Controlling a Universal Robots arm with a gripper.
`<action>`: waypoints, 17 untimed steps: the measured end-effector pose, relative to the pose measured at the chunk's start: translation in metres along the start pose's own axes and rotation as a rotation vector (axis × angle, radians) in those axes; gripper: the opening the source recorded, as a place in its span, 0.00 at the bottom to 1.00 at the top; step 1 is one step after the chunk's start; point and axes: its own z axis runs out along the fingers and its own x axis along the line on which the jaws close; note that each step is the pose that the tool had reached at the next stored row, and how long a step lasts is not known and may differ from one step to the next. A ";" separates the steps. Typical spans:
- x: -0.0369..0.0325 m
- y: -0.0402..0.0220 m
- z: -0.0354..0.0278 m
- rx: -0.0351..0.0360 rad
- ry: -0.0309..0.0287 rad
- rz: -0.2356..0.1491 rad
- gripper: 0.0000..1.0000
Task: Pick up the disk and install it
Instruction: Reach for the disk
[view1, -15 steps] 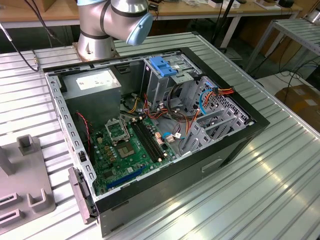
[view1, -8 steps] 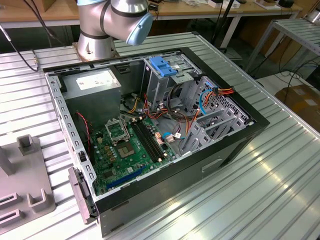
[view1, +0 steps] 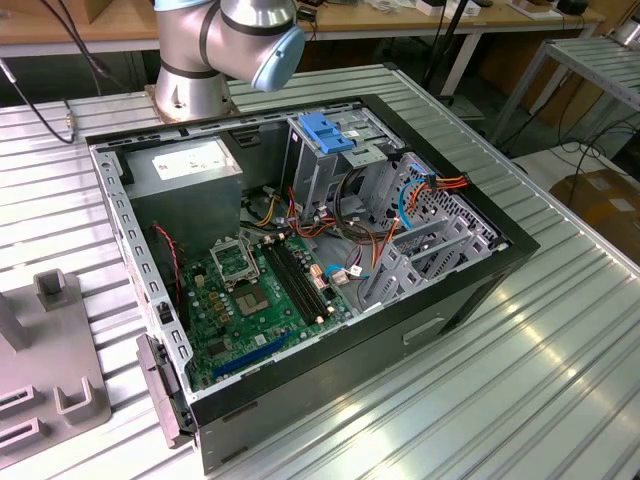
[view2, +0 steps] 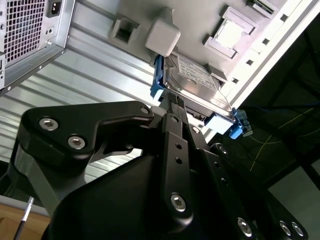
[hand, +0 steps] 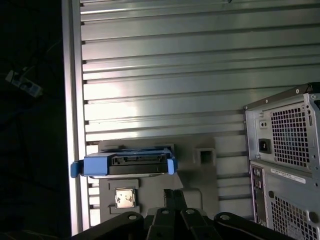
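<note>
We see the disk (view2: 197, 80) standing upright outside the computer case (view1: 455, 315), on a grey holder (hand: 192, 170) that sits at the edge of the slatted metal table (hand: 175, 65). In the second wrist view its labelled face is turned sideways and the blue rails (view2: 156, 81) run along its two long sides. In the first wrist view we look at its connector end, with the blue rails (hand: 97, 164) sticking out at either side. A small square chip (hand: 125, 198) rests in a recess of the same holder just beside the disk, and a pale square block (view2: 162, 36) stands at the disk's far end. The claw (view2: 176, 98) hangs close over the disk's near edge with its two black fingers (view2: 171, 107) pressed together and nothing between them. In the first wrist view the claw (hand: 174, 192) sits a little apart from the disk, over the holder. We cannot tell whether the fingers touch the drive. The back of the computer case (hand: 285, 145), with its perforated panel and power socket, stands well apart from the disk. In the exterior view the case lies open on the table (view1: 520, 380), showing the green board (view1: 260, 290), the grey power box (view1: 185, 170) and the metal bay with a blue latch (view1: 325, 130), and the arm (view1: 230, 40) rises behind it.
</note>
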 end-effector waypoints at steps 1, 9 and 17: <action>0.0011 -0.0001 0.0000 0.0000 0.0000 0.000 0.10; 0.0139 -0.0011 0.0001 0.0000 -0.0001 0.000 0.10; 0.0252 -0.0019 0.0001 -0.0001 0.0000 0.000 0.10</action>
